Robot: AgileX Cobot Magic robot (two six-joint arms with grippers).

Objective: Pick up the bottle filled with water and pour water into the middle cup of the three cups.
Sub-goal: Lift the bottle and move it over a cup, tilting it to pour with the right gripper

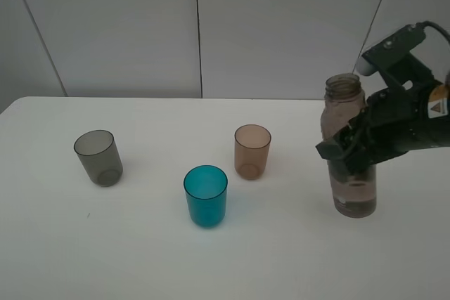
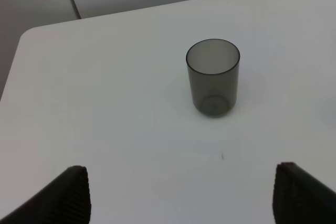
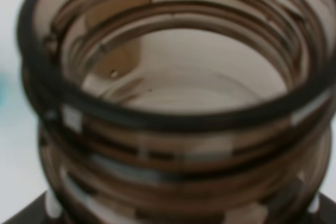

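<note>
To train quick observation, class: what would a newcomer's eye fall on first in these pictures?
First, the tall smoky bottle at the right of the table, uncapped and clamped by the right pincer. Then the bright teal-blue cup nearest the front, with the grey cup to its left and the brownish-pink cup behind, to its right.

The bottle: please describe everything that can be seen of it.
The bottle is tall, made of translucent smoky brown plastic, with a threaded neck and no cap. Water seems to fill only its lower part. It is upright at the right side of the white table. The right claw is closed around its middle. Whether its base touches the table is unclear.
</note>
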